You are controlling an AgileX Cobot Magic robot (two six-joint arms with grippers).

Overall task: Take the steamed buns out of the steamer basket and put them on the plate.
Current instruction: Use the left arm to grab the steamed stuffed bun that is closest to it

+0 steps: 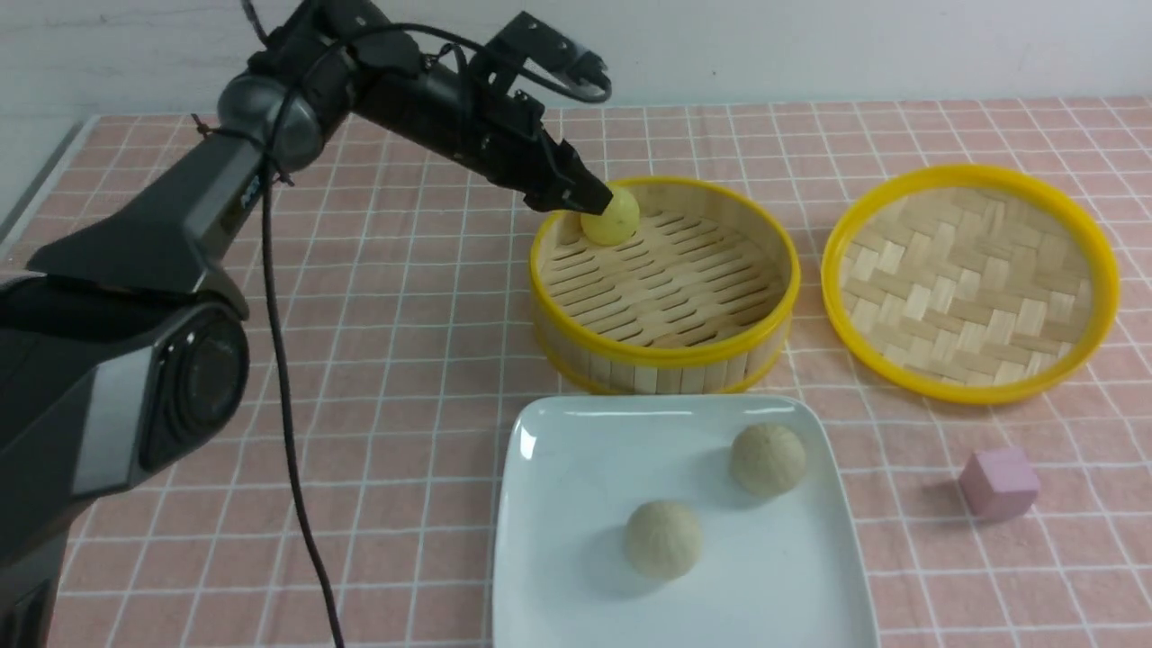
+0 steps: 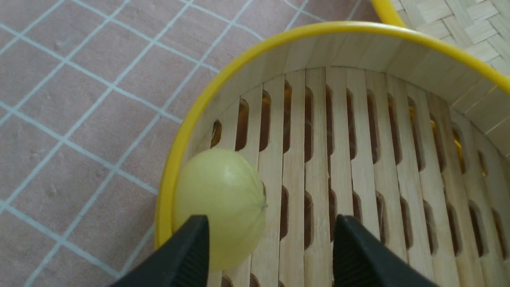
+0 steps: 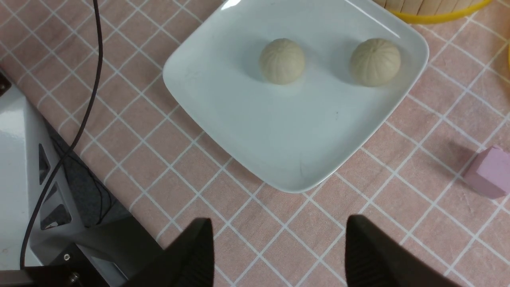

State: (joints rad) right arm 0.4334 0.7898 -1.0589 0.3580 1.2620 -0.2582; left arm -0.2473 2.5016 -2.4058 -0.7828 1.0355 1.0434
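The left gripper (image 2: 271, 220), jaws wide and empty, hangs over the slatted bamboo steamer basket (image 2: 318, 28). The smooth round yellow bun (image 2: 219, 199) lies partly behind one finger, not centred between the jaws, against the basket's far-left wall. Two ridged beige buns (image 1: 768, 459) rest on the glossy white plate (image 1: 558, 450) by the near edge of the table (image 1: 405, 360). The right gripper (image 3: 279, 222), also open, is farther off.

No legible text, brand, number or sign on any item in any view. Small blue mark on the left arm (image 1: 253, 187), maybe a label, too blurred to read.
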